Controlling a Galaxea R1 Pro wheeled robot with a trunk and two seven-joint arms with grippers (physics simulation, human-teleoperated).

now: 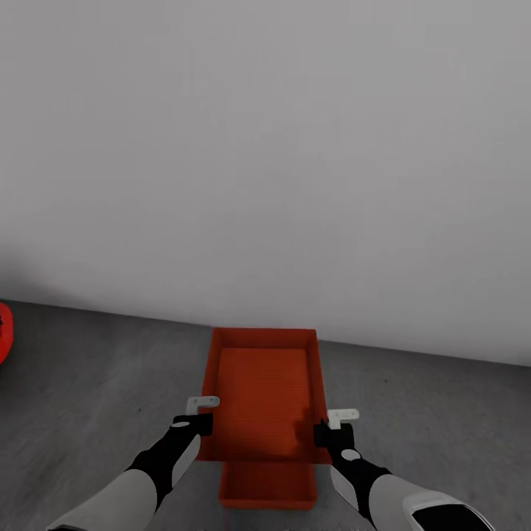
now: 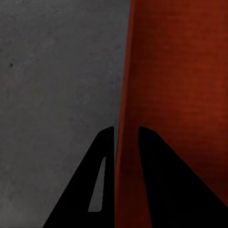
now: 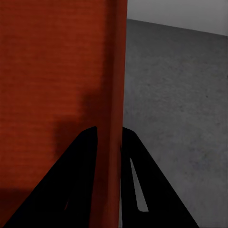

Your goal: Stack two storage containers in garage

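Observation:
I hold one orange-red storage container [image 1: 262, 391] by its two long side walls, level above the dark concrete garage floor [image 1: 88, 391]. My left gripper [image 1: 202, 425] is shut on its left wall [image 2: 124, 95], one finger on each side. My right gripper [image 1: 323, 432] is shut on the right wall [image 3: 115, 71] in the same way. The other storage container [image 1: 267, 488] lies on the floor below, its near end showing beneath the held one, between my forearms.
A plain white-grey wall [image 1: 265, 147] rises just beyond the containers. Part of a red car [image 1: 4, 332] shows at the far left edge. Bare concrete extends to both sides of the containers.

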